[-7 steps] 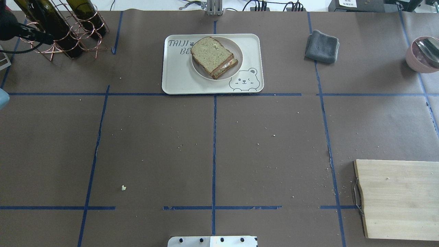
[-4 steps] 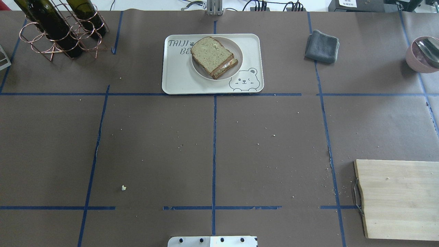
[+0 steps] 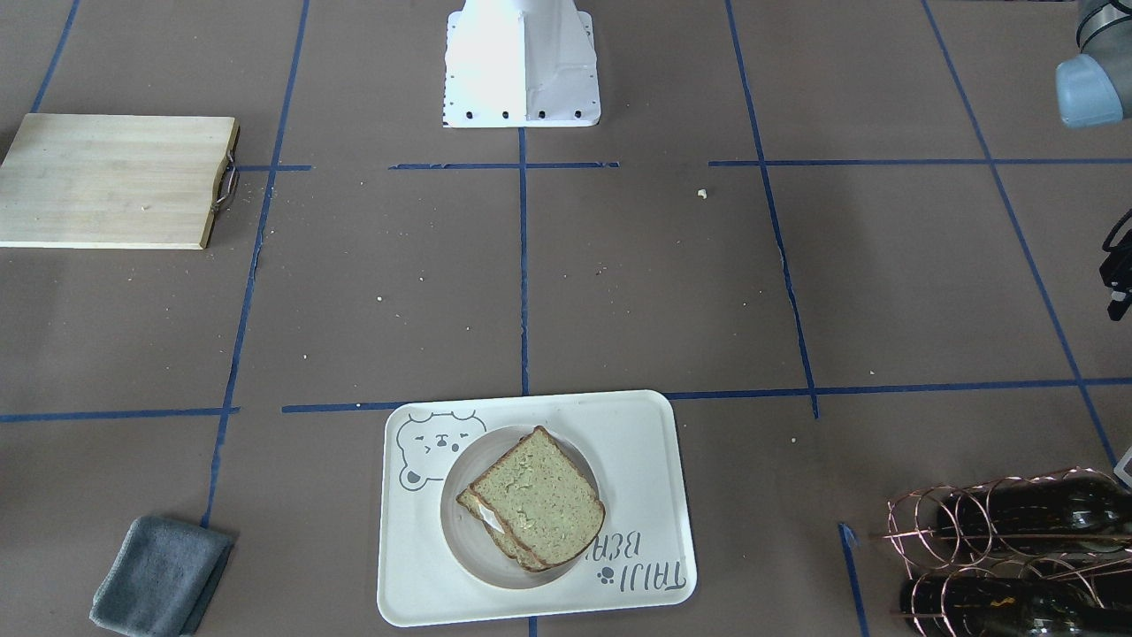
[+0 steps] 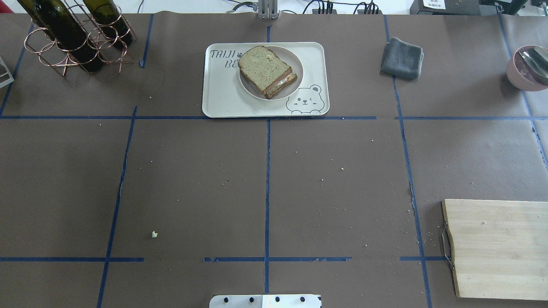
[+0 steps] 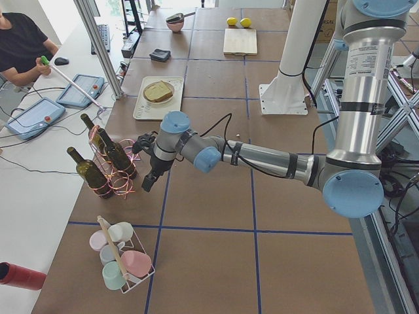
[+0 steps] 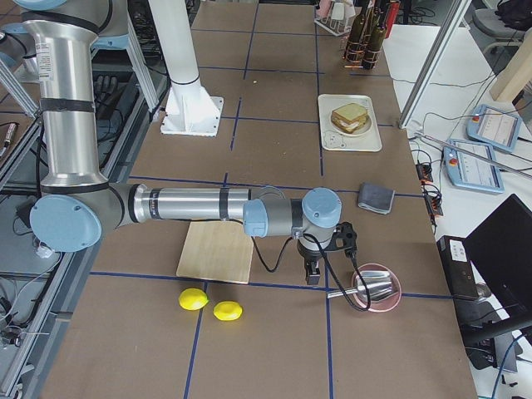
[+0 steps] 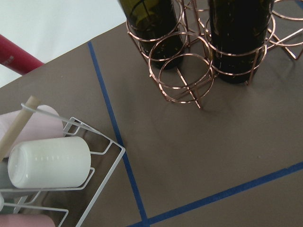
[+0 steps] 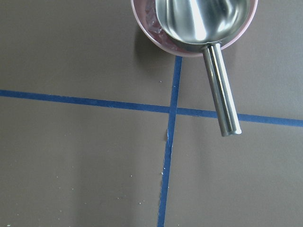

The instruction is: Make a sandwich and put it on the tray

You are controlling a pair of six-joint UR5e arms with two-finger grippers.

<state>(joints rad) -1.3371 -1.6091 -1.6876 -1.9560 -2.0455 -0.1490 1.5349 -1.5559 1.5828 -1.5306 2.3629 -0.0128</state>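
A: Looking for the sandwich (image 4: 267, 70): where is it?
B: On a round plate (image 4: 298, 64) on the tray (image 4: 222, 94), upper centre of the overhead view.
A: And the pincers?
B: The left gripper (image 5: 150, 184) hangs beside the bottle rack (image 5: 111, 163), and the right gripper (image 6: 312, 273) beside the pink bowl (image 6: 384, 306). Whether either is open or closed, I cannot tell.
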